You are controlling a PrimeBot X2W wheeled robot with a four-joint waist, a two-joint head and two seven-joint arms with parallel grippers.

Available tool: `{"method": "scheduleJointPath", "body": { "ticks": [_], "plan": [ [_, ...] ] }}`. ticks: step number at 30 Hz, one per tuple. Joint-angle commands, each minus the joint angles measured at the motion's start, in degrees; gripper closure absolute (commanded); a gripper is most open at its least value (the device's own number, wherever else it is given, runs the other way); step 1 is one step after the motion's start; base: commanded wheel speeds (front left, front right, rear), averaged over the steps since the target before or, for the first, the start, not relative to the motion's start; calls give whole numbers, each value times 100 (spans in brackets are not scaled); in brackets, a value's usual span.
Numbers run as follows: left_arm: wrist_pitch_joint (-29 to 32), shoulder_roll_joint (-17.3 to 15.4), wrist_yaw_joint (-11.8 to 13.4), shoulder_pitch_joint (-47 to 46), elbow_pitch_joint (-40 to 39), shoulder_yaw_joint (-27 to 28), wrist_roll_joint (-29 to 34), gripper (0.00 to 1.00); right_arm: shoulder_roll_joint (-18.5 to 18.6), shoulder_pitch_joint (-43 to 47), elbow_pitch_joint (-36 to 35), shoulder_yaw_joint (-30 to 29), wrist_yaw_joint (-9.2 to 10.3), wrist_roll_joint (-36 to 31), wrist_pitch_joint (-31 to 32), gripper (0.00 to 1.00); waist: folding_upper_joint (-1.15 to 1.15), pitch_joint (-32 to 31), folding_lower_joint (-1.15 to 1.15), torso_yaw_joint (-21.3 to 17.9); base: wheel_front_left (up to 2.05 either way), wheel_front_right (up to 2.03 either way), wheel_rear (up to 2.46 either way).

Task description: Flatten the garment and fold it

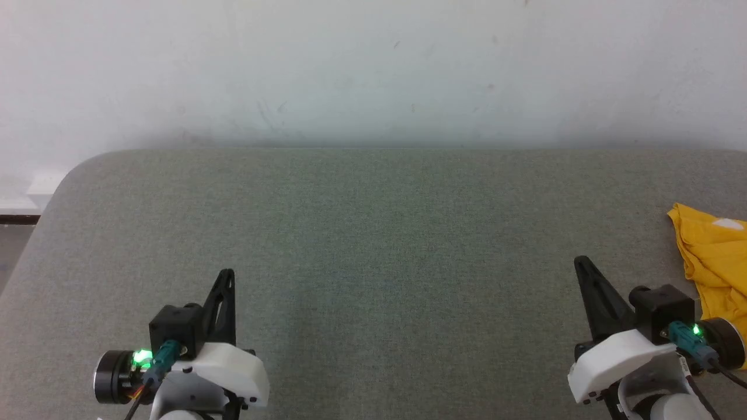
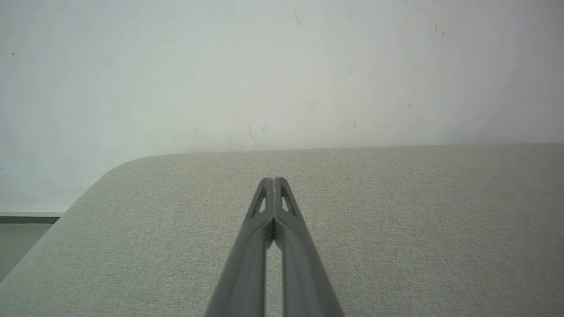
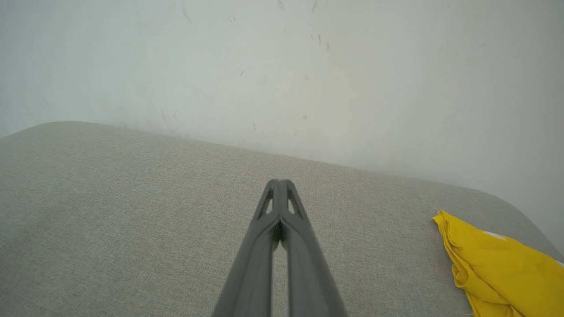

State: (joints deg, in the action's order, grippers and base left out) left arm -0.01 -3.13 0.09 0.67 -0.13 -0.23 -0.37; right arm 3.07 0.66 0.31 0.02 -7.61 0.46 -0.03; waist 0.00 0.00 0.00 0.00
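The garment is bright yellow cloth with a small white patch, lying crumpled at the far right edge of the grey table; it runs off the frame. In the right wrist view the garment sits at the lower right, well to the side of my right gripper. My right gripper hovers at the lower right, fingers pressed together, holding nothing, a short way left of the cloth. My left gripper hovers at the lower left, also shut and empty, with its tips touching over bare table.
A pale wall rises right behind the table's far edge. The table's rounded left corner drops off to the floor. Grey fabric surface stretches between the two grippers.
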Motion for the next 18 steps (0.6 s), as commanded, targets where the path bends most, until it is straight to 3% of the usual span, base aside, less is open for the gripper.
{"method": "scheduleJointPath", "body": {
  "ticks": [1,18],
  "plan": [
    [1,25,-9,-67,13,23,37,100,-19,-66,-31,-2,12,-46,3,100,0,0,0,0,0,0,0],
    [1,25,-9,-67,13,23,37,100,-19,-66,-31,-2,12,-46,3,100,0,0,0,0,0,0,0]
  ]
}}
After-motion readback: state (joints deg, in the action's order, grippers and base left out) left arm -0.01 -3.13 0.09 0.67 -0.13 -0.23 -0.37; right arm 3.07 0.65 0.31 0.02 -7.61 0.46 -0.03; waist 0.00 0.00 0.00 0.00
